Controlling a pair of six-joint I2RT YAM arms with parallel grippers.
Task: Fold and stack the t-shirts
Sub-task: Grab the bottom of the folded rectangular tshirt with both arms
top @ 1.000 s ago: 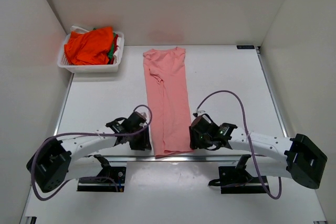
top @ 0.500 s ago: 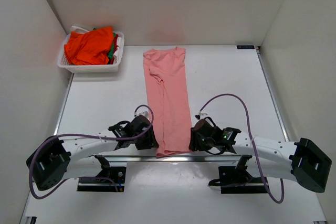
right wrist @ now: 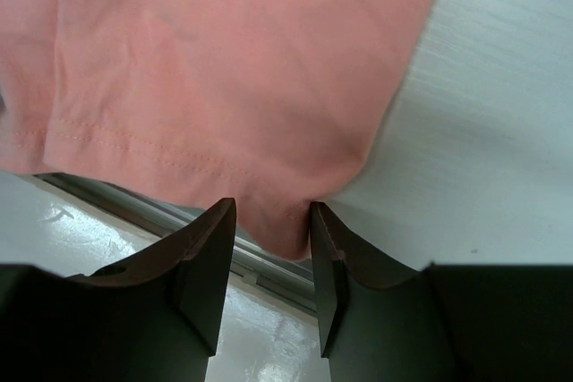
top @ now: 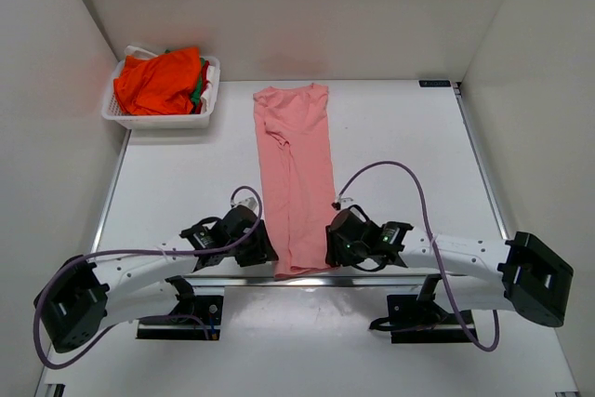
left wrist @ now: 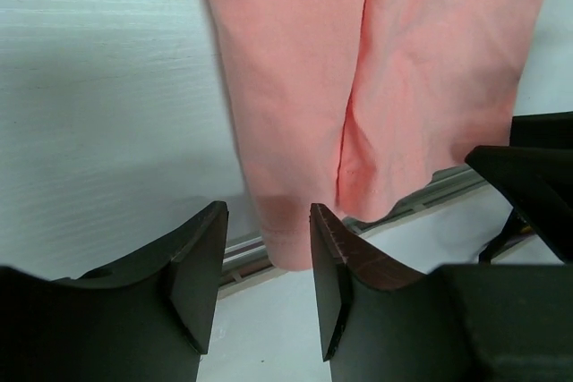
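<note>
The salmon-pink t-shirt (top: 296, 174) lies as a long narrow strip down the middle of the table, collar end far, hem at the near edge. My left gripper (top: 267, 255) is open at the hem's left corner; in the left wrist view (left wrist: 267, 266) the corner of the shirt (left wrist: 358, 60) hangs between the jaws. My right gripper (top: 330, 250) is open at the hem's right corner; in the right wrist view (right wrist: 272, 257) the corner of the shirt (right wrist: 224, 60) sits between the jaws. The bright orange t-shirt (top: 158, 79) with a bit of green cloth (top: 197, 90) is bunched in the basket.
The white slotted basket (top: 158, 121) stands at the far left of the table. White walls close the table at the back and both sides. A metal rail (left wrist: 242, 252) runs along the near table edge under the hem.
Both grippers have closed in on the near hem: the left moved right and the right moved left, each now straddling a hem corner. The shirt has not moved.
</note>
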